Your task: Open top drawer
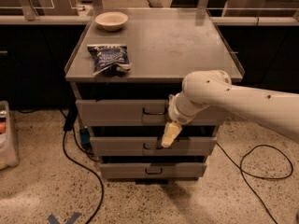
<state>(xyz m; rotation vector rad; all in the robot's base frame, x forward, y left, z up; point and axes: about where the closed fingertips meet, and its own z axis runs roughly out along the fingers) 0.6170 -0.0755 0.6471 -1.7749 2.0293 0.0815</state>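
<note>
The top drawer [117, 113] is the wide grey front just under the cabinet top, with a small dark wire handle [153, 111] at its centre. My gripper [170, 134], cream-coloured, hangs down from the white arm [219, 94]. It sits just below and right of that handle, in front of the gap between the top drawer and the middle drawer [121, 146]. It is not on the handle. The arm covers the right part of the top drawer's front.
A blue snack bag [110, 57] and a white bowl [111, 20] lie on the grey cabinet top [187, 41]. The bottom drawer [126, 171] is below. Black cables [77, 164] trail on the speckled floor left and right. A white bin [7, 139] stands at the far left.
</note>
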